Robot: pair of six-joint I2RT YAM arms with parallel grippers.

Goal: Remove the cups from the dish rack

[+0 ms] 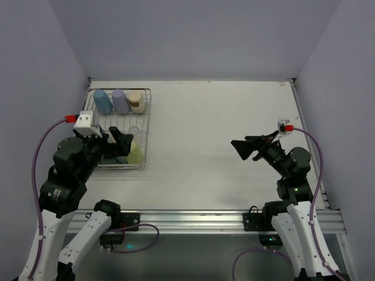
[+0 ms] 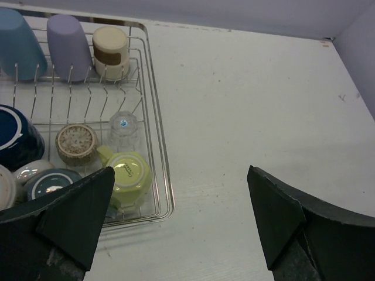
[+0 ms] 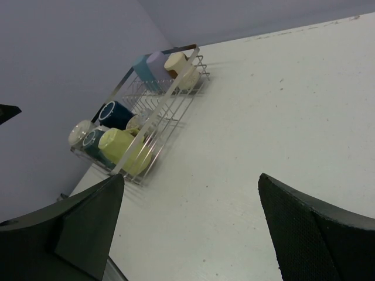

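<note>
- Bench [image 1: 222, 146]: white. No cup stands on it, so by this view the unloading has not begun and every cup is left to do.
- Dish rack [image 1: 147, 117]: silver wire, at the bench's far left corner. Its long axis runs from the near edge to the far edge.
- Left pincer [image 2: 180, 175]: spread wide and holding nothing. It hangs over the rack's near right corner.
- Right pincer [image 3: 191, 178]: spread wide and holding nothing. It is well apart from the rack and points toward it.
- Navy mug [image 2: 17, 137]: at the rack's left side, tilted.
- Light blue cup [image 2: 20, 41], lavender cup [image 2: 69, 38], beige cup [image 2: 110, 51]: side by side in the far row, upright on their mouths.
- Yellow-green mug [image 2: 126, 175]: in the near right corner, base up.
- Grey cup [image 2: 50, 181]: just left of the yellow-green mug, base up.
- Speckled-base cup [image 2: 76, 143]: mid rack, base up.
- Clear glass [image 2: 123, 129]: just beside it, apparently mouth down.
</note>
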